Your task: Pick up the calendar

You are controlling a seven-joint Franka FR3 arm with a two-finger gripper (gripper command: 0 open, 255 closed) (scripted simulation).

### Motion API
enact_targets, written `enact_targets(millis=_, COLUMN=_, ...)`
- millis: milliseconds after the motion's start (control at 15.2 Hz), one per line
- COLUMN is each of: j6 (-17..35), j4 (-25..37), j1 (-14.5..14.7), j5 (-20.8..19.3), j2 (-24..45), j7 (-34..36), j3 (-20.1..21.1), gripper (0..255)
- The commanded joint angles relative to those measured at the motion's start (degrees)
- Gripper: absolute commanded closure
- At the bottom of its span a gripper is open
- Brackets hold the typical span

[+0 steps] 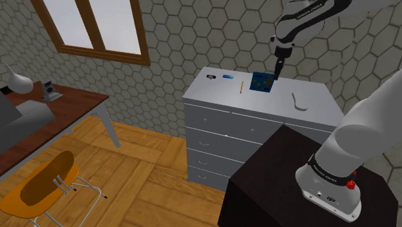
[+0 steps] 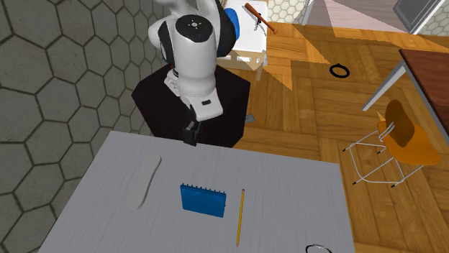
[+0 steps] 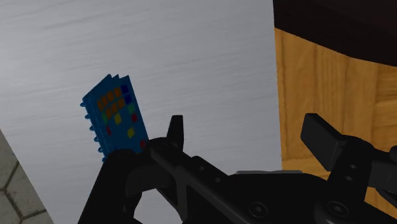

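- Currently the blue calendar is sitting on the grey dresser top, roughly mid-surface, with coloured squares showing on its face.
- A yellow pencil is lying just beside it, and a pale elongated object is resting near its other side.
- The gripper is hovering above the dresser with its fingers standing apart, clasping nothing. The calendar is sitting beside one finger, untouched.
- An orange chair is standing on the wooden floor.
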Motion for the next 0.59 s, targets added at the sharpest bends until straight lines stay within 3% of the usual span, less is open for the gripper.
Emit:
enact_targets(millis=0, j6=2.76, j4=3.09, j1=0.44, j5=2.83, j2=4.75, j7=-4.37, j3=-1.65, gripper=0)
enact_targets(millis=264, j6=6.79, j4=9.52, j1=-0.07, j5=10.34, j2=14.02, j7=-13.86, j3=-3.57, gripper=0)
enact_targets(millis=528, j6=8.75, j4=17.39, j1=-2.92, j5=18.78, j2=23.32, j7=-23.23, j3=-2.79, gripper=0)
